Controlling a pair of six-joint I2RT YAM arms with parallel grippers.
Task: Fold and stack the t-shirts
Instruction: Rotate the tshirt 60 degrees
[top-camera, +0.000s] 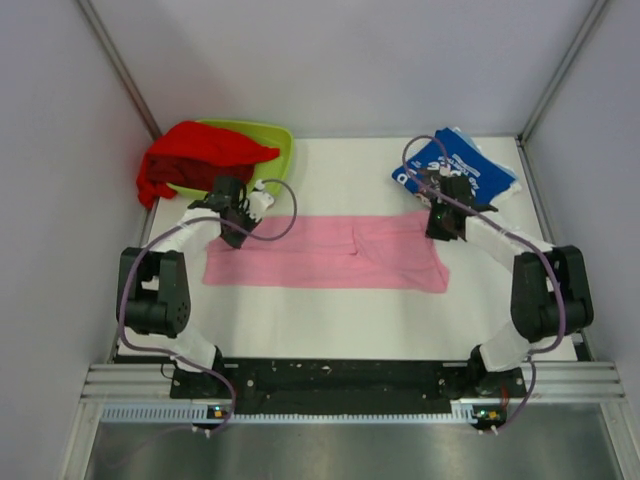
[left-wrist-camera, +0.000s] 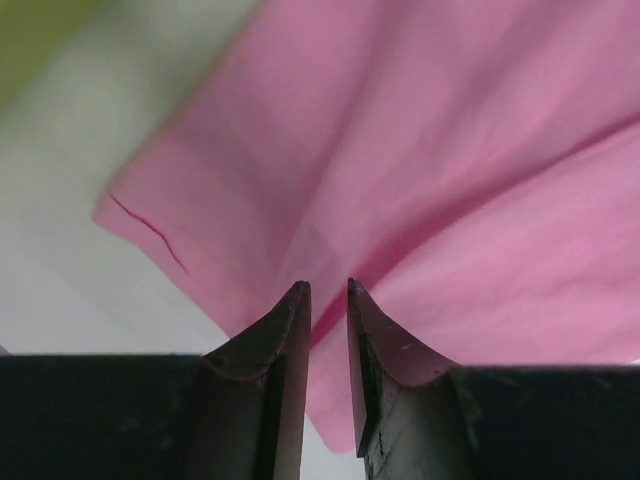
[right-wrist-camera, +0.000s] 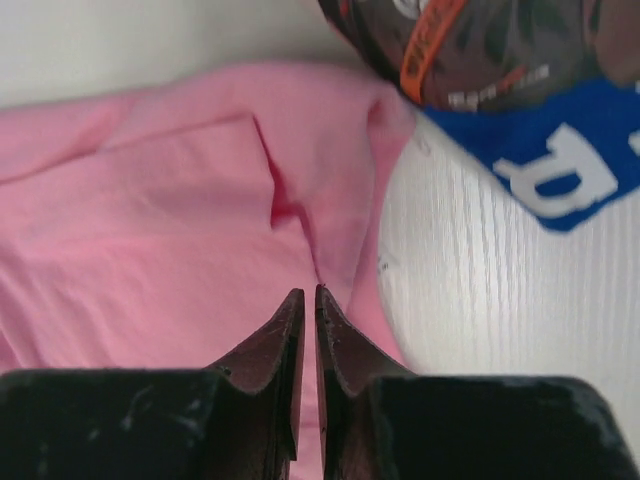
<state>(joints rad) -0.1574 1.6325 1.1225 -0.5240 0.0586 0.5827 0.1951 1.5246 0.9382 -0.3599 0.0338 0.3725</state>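
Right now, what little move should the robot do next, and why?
Probably grip the folded pink shirt near its ends and turn it aslant on the table. It lies flat as a long strip, and the left fingers and right fingers, nearly closed, sit at its far corners.

Above the black base rail, the left arm and right arm share white links, black joints, purple cables and tapered black fingers.

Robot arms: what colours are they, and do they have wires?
The left arm and right arm are white tubes with chunky black joints. Thin purple cables loop along them. The fingers are dark, curved and pointy.
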